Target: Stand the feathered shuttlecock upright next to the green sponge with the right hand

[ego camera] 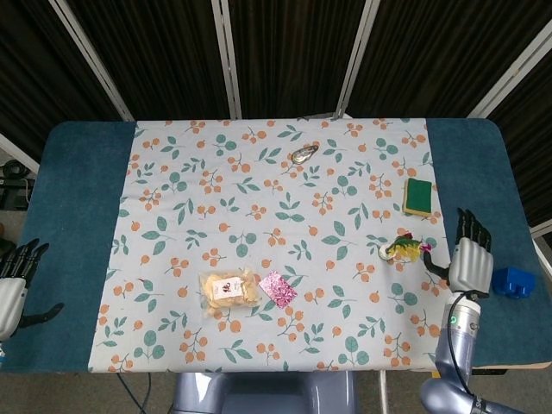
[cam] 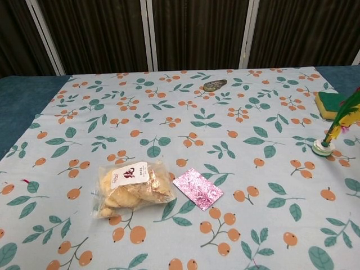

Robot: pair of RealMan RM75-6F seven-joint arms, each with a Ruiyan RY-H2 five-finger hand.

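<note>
Floral tablecloth (ego camera: 259,185), shuttlecock (ego camera: 402,247) standing near green sponge (ego camera: 419,196), right robot hand (ego camera: 469,261) empty, fingers spread

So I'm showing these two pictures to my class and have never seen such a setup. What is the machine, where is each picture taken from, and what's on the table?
It is a two-armed robot with humanlike hands, steered by a person. One picture looks down from its head, the other forward from its chest. On the leaf-patterned tablecloth lie a clear snack bag, a shiny pink foil packet, a small silvery object, a green sponge and a colourful feathered shuttlecock. A blue block sits at the edge. The right hand is open beside the shuttlecock; the left hand holds nothing.
</note>
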